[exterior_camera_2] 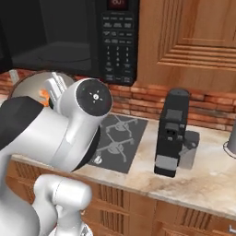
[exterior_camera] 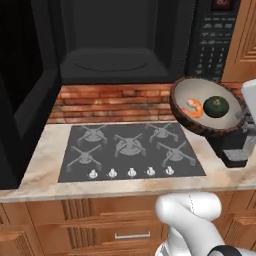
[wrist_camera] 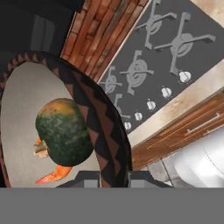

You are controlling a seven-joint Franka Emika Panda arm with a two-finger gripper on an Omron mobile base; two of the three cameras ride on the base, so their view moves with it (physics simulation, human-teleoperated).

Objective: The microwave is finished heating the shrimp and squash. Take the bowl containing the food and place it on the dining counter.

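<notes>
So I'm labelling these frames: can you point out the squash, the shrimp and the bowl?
squash (exterior_camera: 216, 106), left base view, middle of its dark green top.
shrimp (exterior_camera: 193, 107), left base view, its curled orange body.
bowl (wrist_camera: 103, 131), hand view, its patterned brown rim.

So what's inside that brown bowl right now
Inside the round brown bowl with the cream interior lie a curled orange shrimp and a round dark green squash, side by side. In the hand view, the squash covers most of the shrimp.
</notes>
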